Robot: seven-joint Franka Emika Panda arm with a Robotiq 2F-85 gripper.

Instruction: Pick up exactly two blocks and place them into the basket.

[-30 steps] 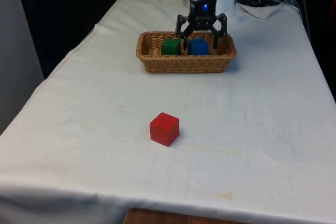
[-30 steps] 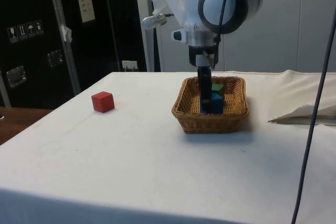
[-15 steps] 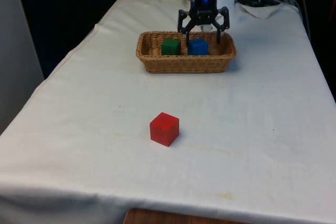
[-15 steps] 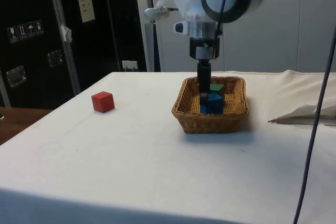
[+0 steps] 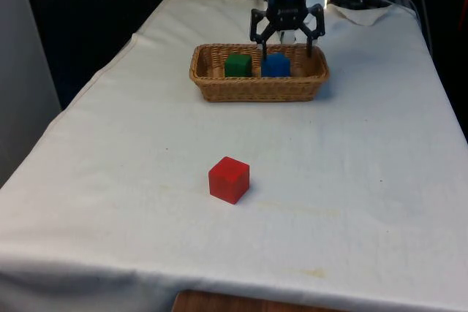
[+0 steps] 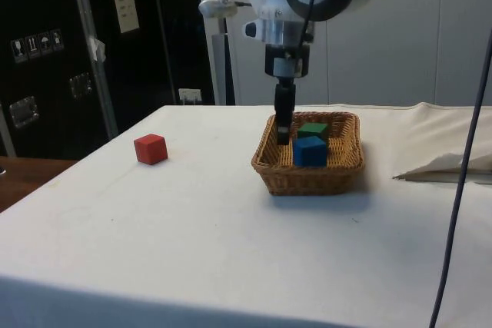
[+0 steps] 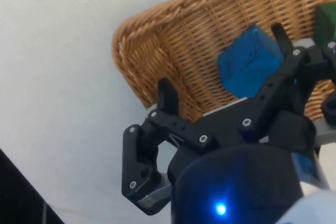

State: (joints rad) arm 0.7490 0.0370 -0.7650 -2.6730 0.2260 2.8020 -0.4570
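With a green block [image 5: 238,65] and a blue block [image 5: 276,65] lying side by side in the basket [image 5: 257,90], the count of two looks met and the task seems essentially done. The gripper [image 5: 286,43] hangs above the basket's right part with its fingers spread and nothing between them. A red block [image 5: 229,179] sits on the cloth [image 5: 365,180] well apart from the basket, and by my reading it should stay there.
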